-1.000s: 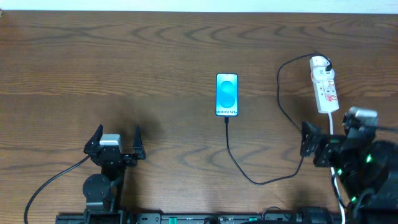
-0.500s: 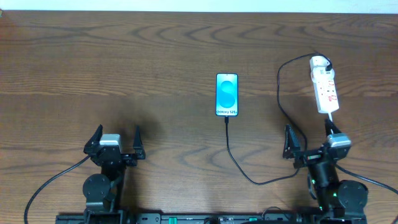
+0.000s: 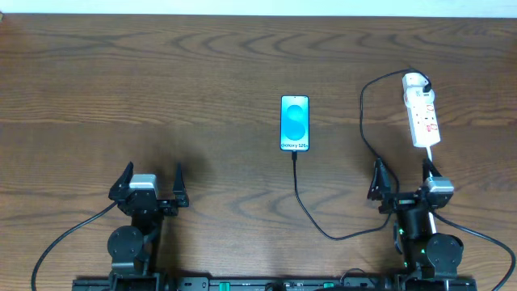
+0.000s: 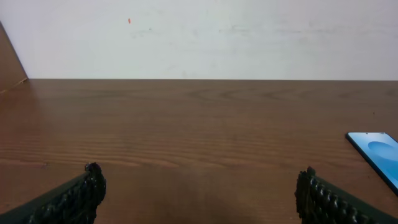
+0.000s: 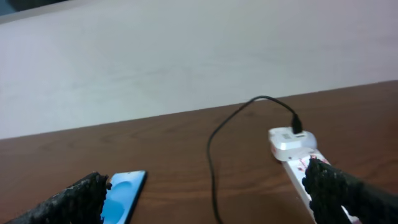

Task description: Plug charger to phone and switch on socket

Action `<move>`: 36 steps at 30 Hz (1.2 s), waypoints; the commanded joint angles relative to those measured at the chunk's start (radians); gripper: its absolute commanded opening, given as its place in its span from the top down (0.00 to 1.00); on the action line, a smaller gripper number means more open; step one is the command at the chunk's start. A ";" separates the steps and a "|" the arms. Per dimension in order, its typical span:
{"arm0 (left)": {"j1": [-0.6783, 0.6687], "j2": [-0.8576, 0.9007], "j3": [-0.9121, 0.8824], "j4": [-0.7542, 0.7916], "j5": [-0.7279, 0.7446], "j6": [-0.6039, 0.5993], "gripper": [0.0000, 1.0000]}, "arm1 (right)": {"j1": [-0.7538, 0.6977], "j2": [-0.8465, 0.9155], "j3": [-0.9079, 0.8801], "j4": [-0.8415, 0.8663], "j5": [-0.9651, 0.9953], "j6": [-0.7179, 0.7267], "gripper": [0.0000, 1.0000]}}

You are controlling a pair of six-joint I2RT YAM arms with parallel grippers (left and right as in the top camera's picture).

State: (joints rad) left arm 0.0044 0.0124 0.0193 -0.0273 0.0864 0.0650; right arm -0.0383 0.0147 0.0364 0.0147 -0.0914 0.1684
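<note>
Phone (image 3: 295,123) lies flat on the wooden table (image 3: 161,81), screen up and glowing blue, ahead of the right claw (image 3: 401,176) and off to its left, well apart from it. It is farther ahead and right of the left claw (image 3: 153,172). The charger cable (image 3: 296,182) meets the phone's near short edge, curves back towards the right claw, passes beneath it, then loops forward into the rounded far end of the socket (image 3: 422,111). The socket lies ahead of the right claw's right finger. Both claws are spread wide, holding nothing.
</note>
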 commanded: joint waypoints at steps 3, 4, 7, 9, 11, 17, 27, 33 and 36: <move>-0.003 -0.002 -0.015 -0.036 0.010 0.013 0.02 | 0.014 -0.010 -0.031 -0.019 0.085 0.005 0.01; -0.003 -0.002 -0.015 -0.036 0.010 0.013 0.02 | 0.014 -0.010 -0.031 -0.018 0.085 -0.015 0.01; -0.003 -0.002 -0.015 -0.036 0.010 0.013 0.01 | 0.014 -0.010 -0.031 -0.026 0.086 -0.063 0.01; -0.003 -0.002 -0.015 -0.036 0.010 0.013 0.02 | 0.014 -0.010 -0.031 -0.048 0.094 -0.082 0.01; -0.003 -0.002 -0.015 -0.036 0.010 0.013 0.02 | 0.014 -0.010 -0.031 -0.086 0.114 -0.080 0.01; -0.003 -0.002 -0.015 -0.036 0.010 0.013 0.02 | 0.014 -0.010 -0.031 -0.089 0.115 -0.143 0.01; -0.003 -0.002 -0.015 -0.036 0.010 0.013 0.02 | 0.014 -0.010 -0.031 -0.091 0.107 -0.237 0.01; -0.003 -0.002 -0.015 -0.036 0.010 0.013 0.02 | 0.014 -0.010 -0.031 -0.090 0.104 -0.214 0.01; -0.003 -0.002 -0.015 -0.036 0.010 0.013 0.02 | 0.014 -0.010 -0.031 -0.090 0.101 -0.214 0.01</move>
State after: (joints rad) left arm 0.0044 0.0124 0.0193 -0.0269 0.0868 0.0650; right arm -0.0345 0.0120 0.0071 -0.0704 0.0078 -0.0376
